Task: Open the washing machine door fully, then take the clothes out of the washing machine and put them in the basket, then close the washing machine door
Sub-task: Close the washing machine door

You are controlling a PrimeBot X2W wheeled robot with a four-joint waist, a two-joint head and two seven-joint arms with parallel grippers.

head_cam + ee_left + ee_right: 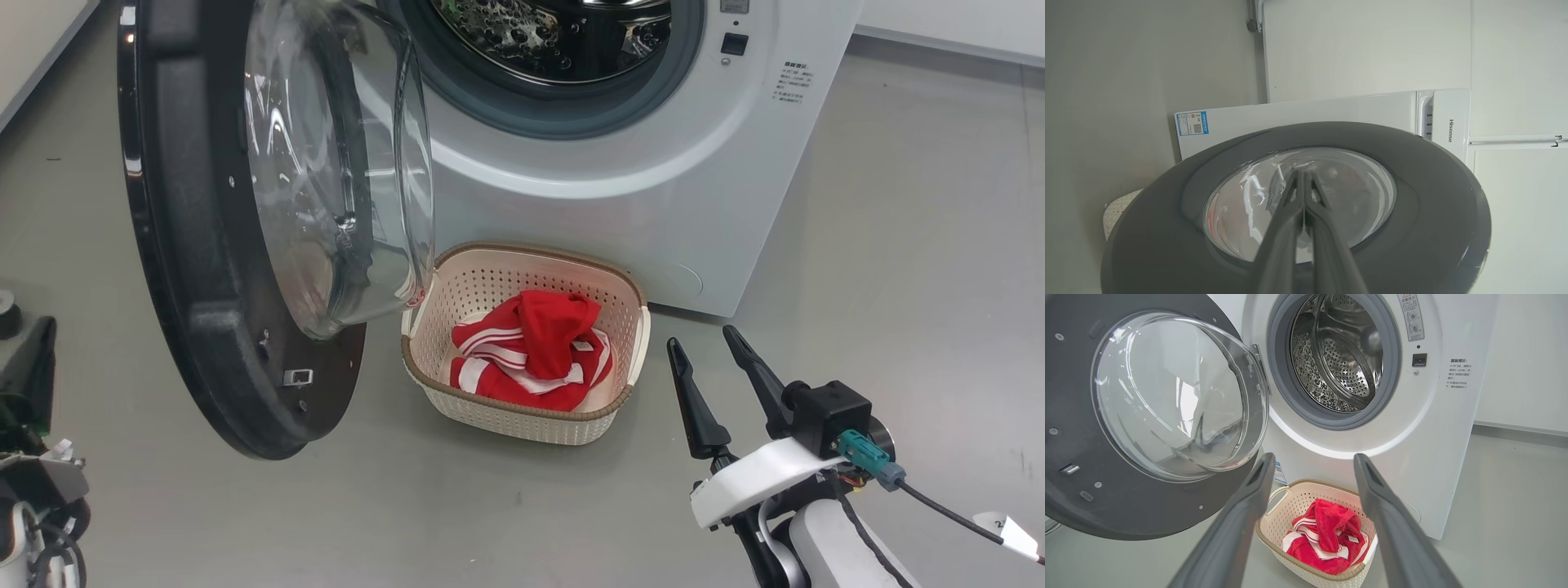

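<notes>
Your right gripper [700,339] hangs apart and empty, just right of the basket [490,286]. Your left gripper [1301,174], pressed together, points at the outer glass of the door [1433,212]. The clothes [539,343] lie in the basket; the door stands open, left of the washer [653,188].

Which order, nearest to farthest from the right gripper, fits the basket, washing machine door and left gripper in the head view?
1. basket, just left of the right gripper.
2. washing machine door, farther left, swung open.
3. left gripper, far left, beyond the door.
</notes>
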